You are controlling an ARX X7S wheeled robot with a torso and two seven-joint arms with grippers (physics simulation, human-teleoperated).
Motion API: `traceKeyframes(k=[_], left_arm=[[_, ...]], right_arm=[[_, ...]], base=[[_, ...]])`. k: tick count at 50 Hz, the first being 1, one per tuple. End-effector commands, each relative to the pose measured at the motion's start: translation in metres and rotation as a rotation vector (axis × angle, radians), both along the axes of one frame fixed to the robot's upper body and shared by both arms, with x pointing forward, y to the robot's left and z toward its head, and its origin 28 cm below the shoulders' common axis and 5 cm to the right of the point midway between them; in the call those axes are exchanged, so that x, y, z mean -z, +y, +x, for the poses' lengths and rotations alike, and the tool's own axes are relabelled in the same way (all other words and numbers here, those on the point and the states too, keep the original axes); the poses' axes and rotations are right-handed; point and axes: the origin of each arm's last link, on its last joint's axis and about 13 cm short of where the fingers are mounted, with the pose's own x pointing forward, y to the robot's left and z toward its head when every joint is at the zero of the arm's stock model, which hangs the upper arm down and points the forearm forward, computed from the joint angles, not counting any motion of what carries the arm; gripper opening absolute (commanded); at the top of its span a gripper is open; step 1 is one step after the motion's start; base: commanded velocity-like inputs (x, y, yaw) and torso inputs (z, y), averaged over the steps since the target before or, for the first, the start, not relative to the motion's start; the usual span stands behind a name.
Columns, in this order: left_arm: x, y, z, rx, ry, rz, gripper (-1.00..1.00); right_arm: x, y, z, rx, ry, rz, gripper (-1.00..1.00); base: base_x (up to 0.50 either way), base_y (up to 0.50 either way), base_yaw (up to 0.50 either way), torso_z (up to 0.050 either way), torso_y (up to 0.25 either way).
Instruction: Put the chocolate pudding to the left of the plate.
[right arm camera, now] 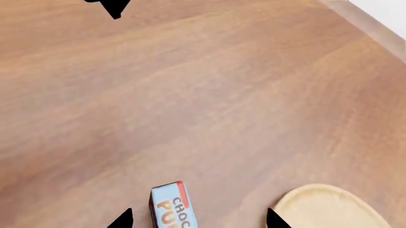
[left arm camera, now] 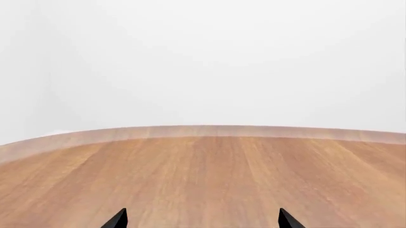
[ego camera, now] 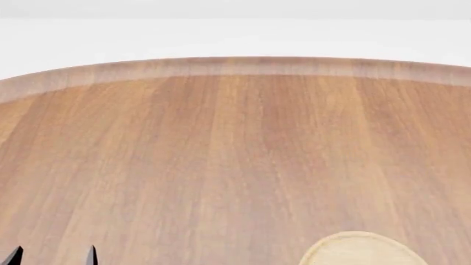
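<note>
The chocolate pudding (right arm camera: pixel 171 208) is a small carton with a light blue top, a red corner and orange lettering. It lies on the wooden table between the tips of my right gripper (right arm camera: pixel 198 221), nearer one tip and touching neither. That gripper is open. The plate (right arm camera: pixel 333 209), a pale tan disc, lies beside the carton just outside the other tip; it also shows at the head view's bottom edge (ego camera: pixel 364 251). My left gripper (left arm camera: pixel 203 221) is open and empty over bare table, and its tips show in the head view (ego camera: pixel 50 256). The pudding is out of the head view.
The round wooden table (ego camera: pixel 220 154) has a raised lighter rim (ego camera: pixel 235 66) at the far side, with a white floor or wall beyond. A black tip (right arm camera: pixel 109 7), likely of my left gripper, shows at the edge of the right wrist view.
</note>
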Motion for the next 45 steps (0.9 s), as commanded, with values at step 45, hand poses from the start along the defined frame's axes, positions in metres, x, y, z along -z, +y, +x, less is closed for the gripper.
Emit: traceKeyframes(k=[45], left_arm=[[0.001, -0.005, -0.003, 0.019, -0.002, 0.021, 1.0]], right_arm=[[0.055, -0.024, -0.004, 0.005, 0.096, 0.007, 1.0]], base=[[0.0, 0.0, 0.0, 0.0, 0.0]])
